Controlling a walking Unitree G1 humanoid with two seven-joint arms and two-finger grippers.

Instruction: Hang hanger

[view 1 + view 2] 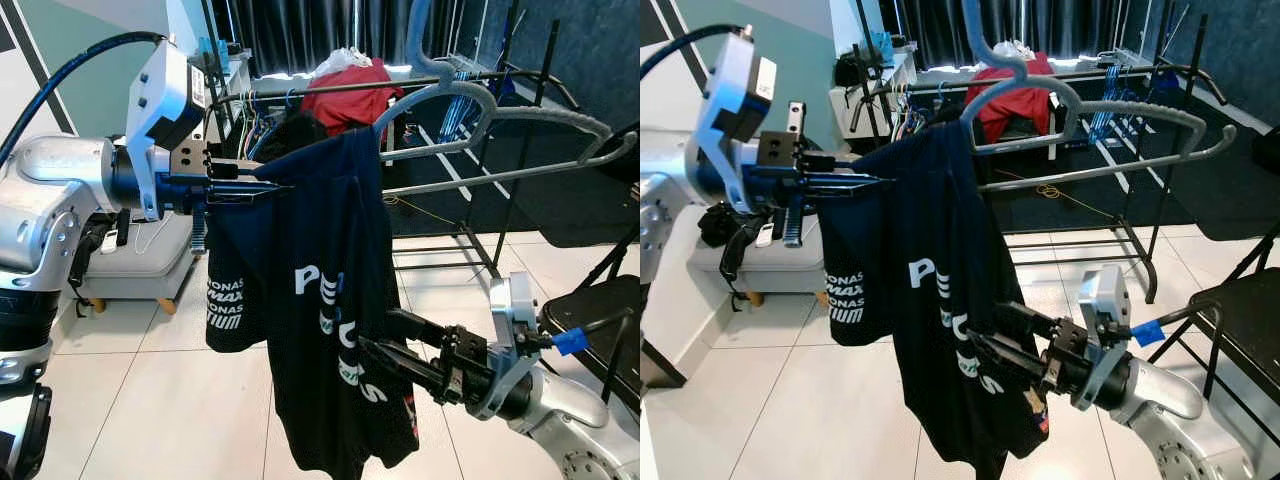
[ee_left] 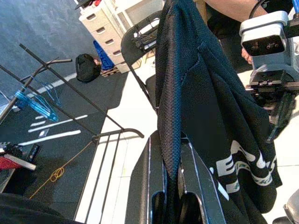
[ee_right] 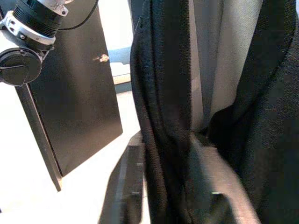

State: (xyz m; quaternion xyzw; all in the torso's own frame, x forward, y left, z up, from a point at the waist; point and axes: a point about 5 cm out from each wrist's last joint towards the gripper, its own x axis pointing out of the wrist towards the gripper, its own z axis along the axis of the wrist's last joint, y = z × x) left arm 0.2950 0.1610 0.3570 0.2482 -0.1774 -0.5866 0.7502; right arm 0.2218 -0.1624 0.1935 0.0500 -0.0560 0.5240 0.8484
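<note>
Left tool (image 1: 268, 187) pinching dark jersey (image 1: 320, 300), right tool (image 1: 385, 350) pinching its shoulder: dressing step; next, bring it over grey hanger's free arm.

At about 12 o'clock I see a red crumpled cloth (image 1: 352, 92) lying behind the black metal clothes rack (image 1: 505, 175). At 1 o'clock a bunch of light blue plastic hangers (image 1: 1102, 112) hangs from this rack. On the dark carpet (image 1: 440, 205) under it lies a thin yellow cord (image 1: 1045, 190). At 9 o'clock stands a low grey padded bench (image 1: 150, 255) on the white tiled floor (image 1: 150, 400). At 3 o'clock I see a black folding chair (image 1: 600, 310).
</note>
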